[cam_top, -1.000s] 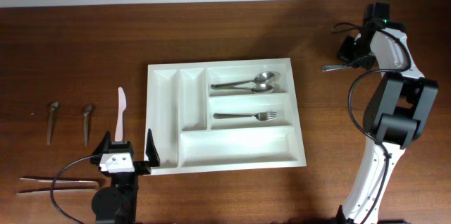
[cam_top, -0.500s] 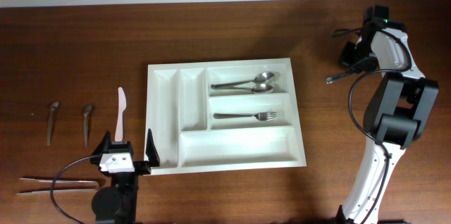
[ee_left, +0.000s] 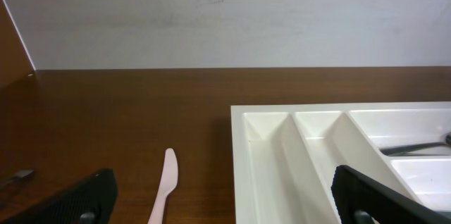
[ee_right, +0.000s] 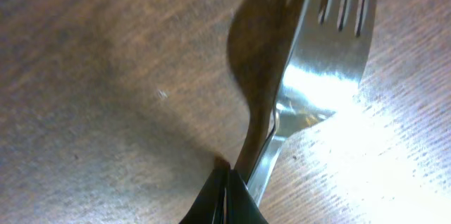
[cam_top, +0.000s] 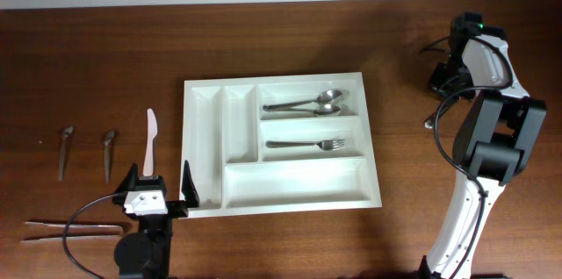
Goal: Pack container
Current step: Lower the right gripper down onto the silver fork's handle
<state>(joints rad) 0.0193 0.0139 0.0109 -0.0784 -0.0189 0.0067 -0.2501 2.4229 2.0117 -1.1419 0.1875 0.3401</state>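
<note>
From overhead, you see the large white rectangular plastic cutlery tray in the middle of the dark wooden table. Two metal spoons lie in its far wide compartment. The left gripper sits at the near edge, and the right gripper is near the far right corner.

In your left wrist view, the left gripper stands wide, with a pale plastic knife beside the tray.

In your right wrist view, the right gripper pinches the handle of a shiny silver fork.

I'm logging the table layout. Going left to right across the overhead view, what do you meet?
A small utensil → second small utensil → white plastic knife → white cutlery tray → right arm, its right gripper holding a fork.
</note>
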